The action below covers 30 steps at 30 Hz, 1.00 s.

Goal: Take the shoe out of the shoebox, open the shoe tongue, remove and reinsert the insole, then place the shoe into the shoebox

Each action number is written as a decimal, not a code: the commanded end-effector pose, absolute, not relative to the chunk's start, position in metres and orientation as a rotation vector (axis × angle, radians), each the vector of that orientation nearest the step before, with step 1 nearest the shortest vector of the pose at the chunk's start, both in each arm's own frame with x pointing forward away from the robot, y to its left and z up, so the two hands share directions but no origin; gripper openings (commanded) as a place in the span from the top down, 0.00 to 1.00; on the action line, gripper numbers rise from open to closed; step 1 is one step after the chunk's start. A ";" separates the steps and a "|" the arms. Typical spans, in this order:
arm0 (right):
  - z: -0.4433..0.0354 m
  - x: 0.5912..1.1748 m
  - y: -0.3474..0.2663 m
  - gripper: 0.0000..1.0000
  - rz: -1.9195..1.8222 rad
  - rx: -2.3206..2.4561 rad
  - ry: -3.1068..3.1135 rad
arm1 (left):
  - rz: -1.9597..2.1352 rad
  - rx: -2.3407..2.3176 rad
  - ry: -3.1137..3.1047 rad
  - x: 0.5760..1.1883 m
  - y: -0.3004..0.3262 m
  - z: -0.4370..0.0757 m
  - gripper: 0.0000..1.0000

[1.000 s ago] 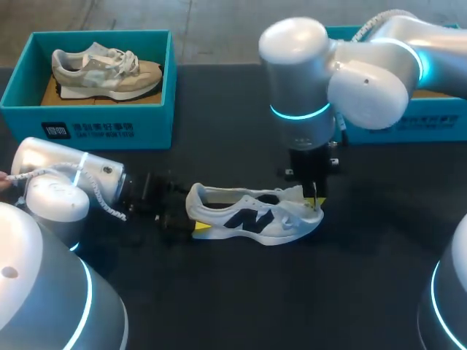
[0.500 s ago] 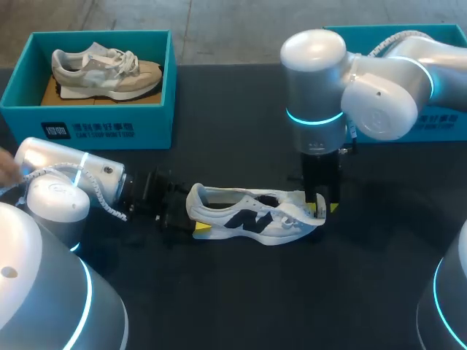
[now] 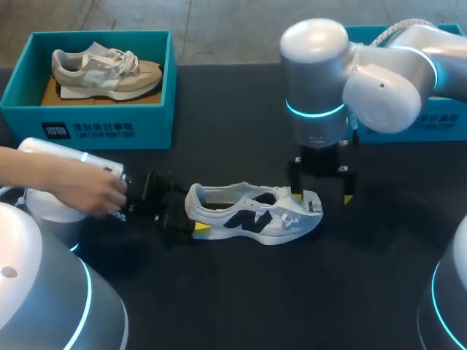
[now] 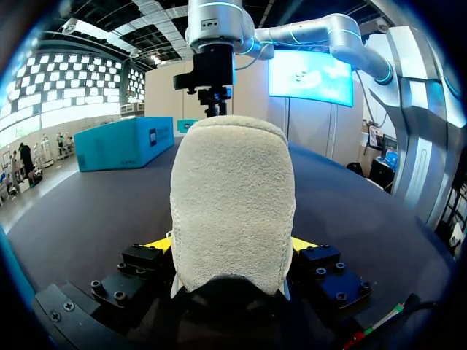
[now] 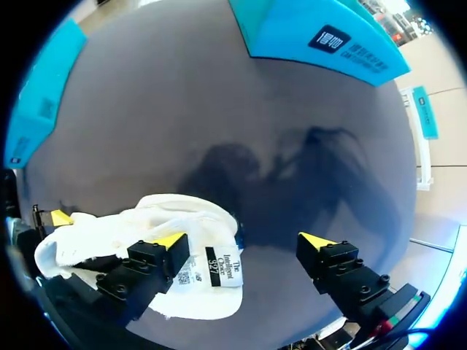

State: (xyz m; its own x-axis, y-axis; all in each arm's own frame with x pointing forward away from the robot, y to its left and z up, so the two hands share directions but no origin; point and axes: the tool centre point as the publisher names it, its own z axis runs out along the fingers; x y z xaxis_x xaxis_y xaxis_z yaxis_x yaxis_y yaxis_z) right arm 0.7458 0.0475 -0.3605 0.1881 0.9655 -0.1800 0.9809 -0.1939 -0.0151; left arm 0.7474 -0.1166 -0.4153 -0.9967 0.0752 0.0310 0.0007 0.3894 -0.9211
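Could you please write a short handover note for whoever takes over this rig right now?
Left pincer: shut on the heel of the white shoe. A person's hand rests on that arm's wrist.
Right pincer: open and holding nothing, above the toe end, with one finger beside the tongue.
Things: the shoe stands on its sole on the table. The teal shoebox is behind the right arm, its inside hidden. A second box holds a beige shoe.
Done: shoe out of the box, tongue folded forward.
Left: insole out and back in (no loose insole in view), then shoe into the shoebox.
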 end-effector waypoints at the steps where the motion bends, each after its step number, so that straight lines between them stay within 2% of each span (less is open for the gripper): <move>1: -0.342 0.745 0.049 0.00 -0.202 2.319 1.928 | 1.696 -0.070 -2.565 0.747 -0.114 -0.418 1.00; 13: -0.297 0.758 0.073 0.00 -0.031 2.096 2.152 | 1.696 -0.070 -2.565 0.747 -0.114 -0.418 1.00; 30: -0.262 0.776 0.113 0.00 -0.067 1.026 2.751 | 1.696 -0.070 -2.565 0.747 -0.114 -0.418 1.00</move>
State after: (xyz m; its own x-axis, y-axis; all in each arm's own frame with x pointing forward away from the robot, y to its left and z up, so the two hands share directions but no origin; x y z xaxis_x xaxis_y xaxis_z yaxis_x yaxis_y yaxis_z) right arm 0.7731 0.1005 -0.2640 -0.4818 0.8634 -0.1501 0.8612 0.4981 0.1012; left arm 0.7475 -0.1163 -0.4153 -0.9966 0.0758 0.0312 0.0008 0.3892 -0.9211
